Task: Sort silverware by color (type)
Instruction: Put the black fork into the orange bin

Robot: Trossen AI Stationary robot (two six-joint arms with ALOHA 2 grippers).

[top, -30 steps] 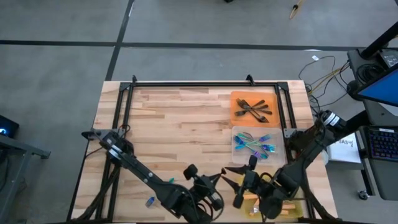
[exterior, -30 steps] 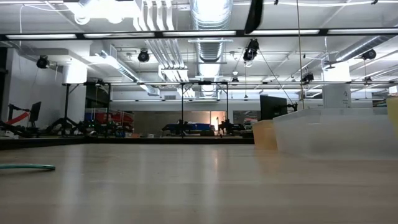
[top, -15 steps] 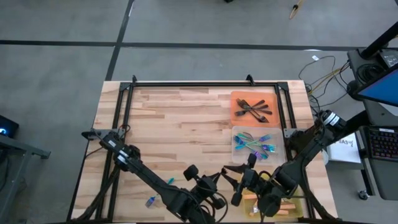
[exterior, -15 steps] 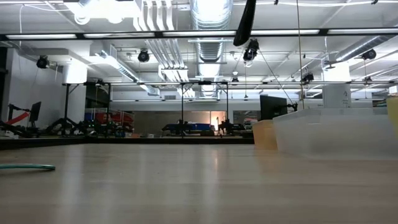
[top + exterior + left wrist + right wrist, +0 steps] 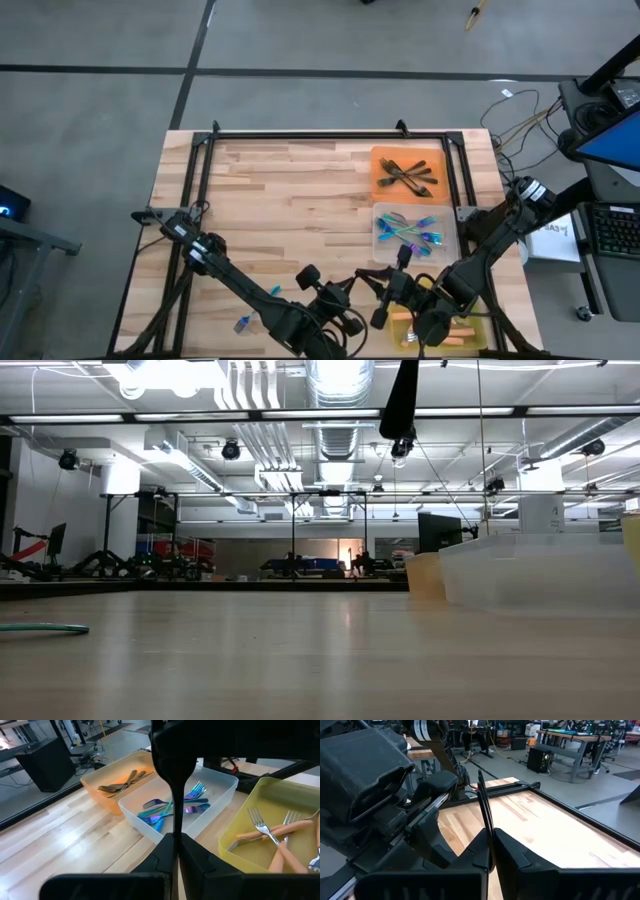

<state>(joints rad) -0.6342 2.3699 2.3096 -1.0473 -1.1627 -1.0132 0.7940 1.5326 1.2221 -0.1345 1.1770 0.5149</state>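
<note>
A slim dark fork (image 5: 174, 805) hangs above the table's near middle, between my two grippers, which face each other there. My left gripper (image 5: 175, 842) is shut on it, and so is my right gripper (image 5: 491, 860). In the high view the left gripper (image 5: 350, 291) and the right gripper (image 5: 380, 288) almost meet. More dark forks lie in the orange tray (image 5: 380, 160), blue ones in the clear tray (image 5: 381, 240), orange ones in the yellow tray (image 5: 260, 795). My left gripper pinches the fork's narrow part (image 5: 175, 831) between its two fingers, coming from the table's left side. The fork runs on past the fingertips, widens toward the right gripper and is clear of the table. My right gripper pinches the same fork's thin shaft (image 5: 490, 847) between its two fingers, coming from the table's right side. The fork's end (image 5: 479, 774) sticks out free beyond the fingertips. How close the two holds are, I cannot tell.
One blue fork lies loose on the wood near the front left; it shows as a teal strip (image 5: 40, 627) in the low view. The three trays stand along the right side. A black frame (image 5: 300, 133) borders the table's far edge.
My right gripper has shut on the dark fork that my left gripper holds up. The left gripper has stayed shut and has hardly moved.
</note>
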